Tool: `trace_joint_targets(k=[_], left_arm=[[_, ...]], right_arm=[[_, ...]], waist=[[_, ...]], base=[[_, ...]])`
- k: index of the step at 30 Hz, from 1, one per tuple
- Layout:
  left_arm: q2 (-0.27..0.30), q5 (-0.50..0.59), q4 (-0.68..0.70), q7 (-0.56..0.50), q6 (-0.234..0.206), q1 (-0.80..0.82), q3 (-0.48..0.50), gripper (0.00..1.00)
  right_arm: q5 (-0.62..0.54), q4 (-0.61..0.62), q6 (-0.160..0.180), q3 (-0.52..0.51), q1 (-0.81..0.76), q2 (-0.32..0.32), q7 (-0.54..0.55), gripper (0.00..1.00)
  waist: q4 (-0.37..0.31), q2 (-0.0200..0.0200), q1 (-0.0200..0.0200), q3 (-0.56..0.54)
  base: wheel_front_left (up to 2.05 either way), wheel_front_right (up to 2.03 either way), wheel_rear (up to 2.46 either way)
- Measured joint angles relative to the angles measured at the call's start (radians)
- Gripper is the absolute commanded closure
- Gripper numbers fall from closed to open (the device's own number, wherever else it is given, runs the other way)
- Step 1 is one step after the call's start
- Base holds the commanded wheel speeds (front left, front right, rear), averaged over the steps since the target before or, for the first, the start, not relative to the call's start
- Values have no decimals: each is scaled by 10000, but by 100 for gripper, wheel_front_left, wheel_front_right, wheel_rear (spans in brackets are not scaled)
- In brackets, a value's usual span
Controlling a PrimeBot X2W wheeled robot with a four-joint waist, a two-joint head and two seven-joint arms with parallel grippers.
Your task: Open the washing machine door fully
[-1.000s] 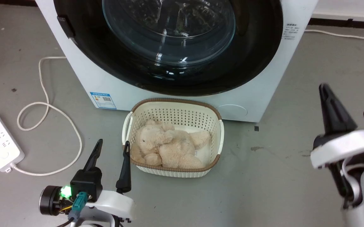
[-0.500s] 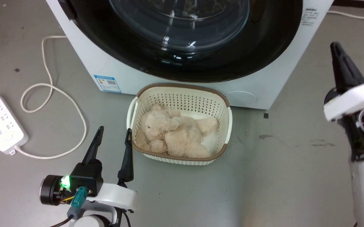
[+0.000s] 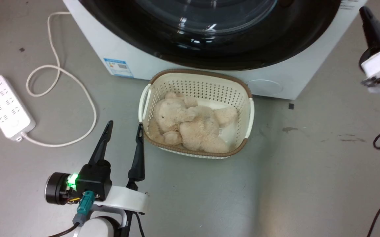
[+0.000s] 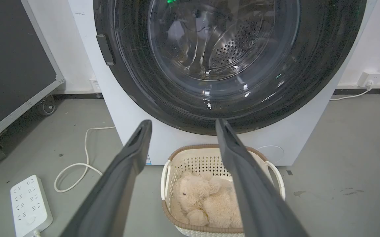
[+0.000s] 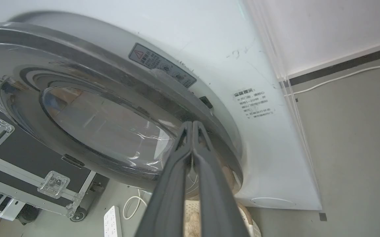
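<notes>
The washing machine (image 3: 111, 42) is a white box at the top of the head view. Its door (image 3: 275, 42), a glossy black disc with a clear glass bowl, stands slightly ajar from the front. In the left wrist view the door (image 4: 229, 65) faces me, and my left gripper (image 4: 183, 122) is open and empty, well short of it. That left gripper (image 3: 125, 125) is held level, above and short of the basket. My right gripper (image 3: 366, 11) is shut and raised at the machine's right side. Its tips (image 5: 192, 123) point at the door's (image 5: 104, 121) right rim; whether they touch it I cannot tell.
A cream perforated basket (image 3: 199, 73) holding a beige teddy bear (image 3: 190, 125) stands on the floor against the machine's front. A white power strip (image 3: 5, 105) and looped cable (image 3: 78, 92) lie at the left. A black wheeled case (image 4: 12, 65) stands left of the machine.
The head camera has shifted, so the whole picture moved. My shut right gripper has moved along the machine's right side towards the door's rim. The left gripper stayed open and still.
</notes>
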State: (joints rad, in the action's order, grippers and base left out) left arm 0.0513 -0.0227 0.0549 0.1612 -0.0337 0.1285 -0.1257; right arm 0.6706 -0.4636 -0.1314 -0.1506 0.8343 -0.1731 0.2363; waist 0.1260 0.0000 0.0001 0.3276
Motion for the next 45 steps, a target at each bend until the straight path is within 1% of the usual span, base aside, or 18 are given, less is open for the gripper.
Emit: trace_joint_targets(k=[10, 15, 18, 19, 22, 28, 35, 36, 37, 41, 45], left_arm=[[-2, -161, 69, 213, -90, 199, -249, 0], [0, -174, 84, 282, -167, 299, -318, 0], [0, -174, 119, 349, -178, 399, -366, 0], [-2, -174, 134, 435, -196, 453, -476, 0], [2, -169, 153, 499, -203, 571, -566, 0], [56, -161, 190, 616, -203, 609, -585, 0], [73, -159, 196, 775, -268, 701, -642, 0], [73, -159, 192, 809, -290, 727, -677, 0], [77, -161, 144, 867, -291, 729, -755, 0], [98, -161, 35, 949, -291, 713, -828, 0], [132, -174, -107, 951, -280, 498, -855, 0]], right_arm=[[1197, -1764, 2, -719, 1743, -600, 1371, 100], [1772, -2754, 2, -988, 2659, -746, 2360, 100], [1979, -3177, 2, -1074, 3167, -823, 2685, 100], [2144, -3547, 2, -1177, 3623, -949, 2824, 100], [2378, -3946, 2, -1292, 4056, -1060, 2980, 100], [2922, -4677, 8, -1461, 4833, -1158, 3856, 100], [3453, -5179, 19, -1557, 4987, -1289, 4684, 100], [3647, -5310, 21, -1574, 4963, -1290, 4938, 100], [3852, -5373, 21, -1565, 4765, -1279, 5342, 100], [4232, -5377, 21, -1574, 4239, -1135, 5823, 100], [4318, -5028, 19, -1505, 3257, -761, 6178, 100]], waist=[[387, 0, 0, 544], [529, 0, 0, 807], [582, 0, 0, 957], [638, 0, 0, 1092], [697, 0, 0, 1215], [793, 0, 0, 1446], [789, 0, 0, 1383], [771, 0, -1, 1299], [730, 0, -1, 1111], [663, 0, -2, 750], [564, 0, -2, 264]], base=[[0, 0, 0], [0, 0, 0], [0, 0, 0], [0, 0, 0], [0, 0, 0], [0, 0, 0], [0, 0, 0], [0, 0, 0], [0, 0, 0], [0, 0, 0], [0, 0, 0]])
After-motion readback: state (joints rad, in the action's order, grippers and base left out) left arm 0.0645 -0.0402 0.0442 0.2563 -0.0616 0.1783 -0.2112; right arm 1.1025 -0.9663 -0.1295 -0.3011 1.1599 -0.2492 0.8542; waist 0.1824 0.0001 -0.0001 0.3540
